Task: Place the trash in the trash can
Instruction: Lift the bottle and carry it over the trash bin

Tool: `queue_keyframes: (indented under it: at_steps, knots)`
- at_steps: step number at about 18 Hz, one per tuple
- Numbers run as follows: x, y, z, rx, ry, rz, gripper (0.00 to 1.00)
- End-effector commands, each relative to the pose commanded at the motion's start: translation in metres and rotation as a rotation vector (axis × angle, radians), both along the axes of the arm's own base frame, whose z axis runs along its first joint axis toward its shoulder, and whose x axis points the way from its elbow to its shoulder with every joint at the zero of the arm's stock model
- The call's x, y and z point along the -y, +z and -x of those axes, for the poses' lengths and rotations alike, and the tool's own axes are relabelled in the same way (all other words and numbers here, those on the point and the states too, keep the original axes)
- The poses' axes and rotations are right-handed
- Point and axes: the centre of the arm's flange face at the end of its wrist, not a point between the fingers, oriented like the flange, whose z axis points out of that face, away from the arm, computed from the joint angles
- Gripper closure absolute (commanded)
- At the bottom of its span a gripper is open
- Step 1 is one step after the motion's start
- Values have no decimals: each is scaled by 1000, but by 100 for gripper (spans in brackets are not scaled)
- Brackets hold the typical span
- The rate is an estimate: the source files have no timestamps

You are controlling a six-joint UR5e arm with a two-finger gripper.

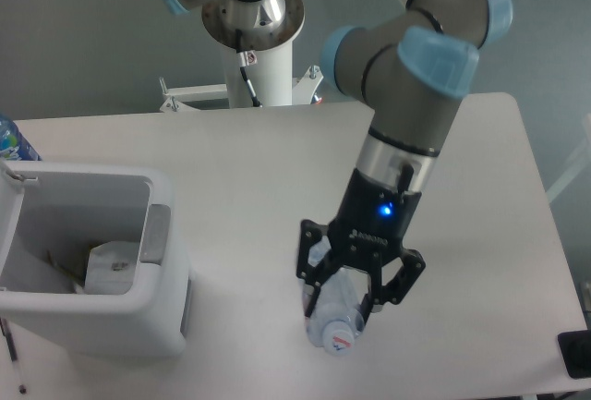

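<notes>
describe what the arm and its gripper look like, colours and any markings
The arm has silver tube links and dark grey joint housings with light blue round caps. The wrist section is silver-grey, running into a black body with a small lit blue light and faint white lettering too small to read. The gripper is black, with two open-frame linkage fingers. A black cable hangs down the white mounting pedestal.

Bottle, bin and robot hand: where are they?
crushed bottle [334, 324], fixed camera view, on its clear body near the cap end.
trash can [111, 326], fixed camera view, on its front white wall.
gripper [355, 300], fixed camera view, midway between its fingertips.
</notes>
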Motion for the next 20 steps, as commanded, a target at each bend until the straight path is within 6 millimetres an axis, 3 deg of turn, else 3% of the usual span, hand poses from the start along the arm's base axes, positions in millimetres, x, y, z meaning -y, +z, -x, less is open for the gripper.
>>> queue_keyframes:
  at_steps: [4,12,17,20]
  knots:
    - [1,29,-21,28,-56,-80,38]
    - [-33,91,-95,78,-176,-192,39]
    - [-39,100,-108,124,-163,-195,39]
    - [-47,95,-119,146,-173,-186,39]
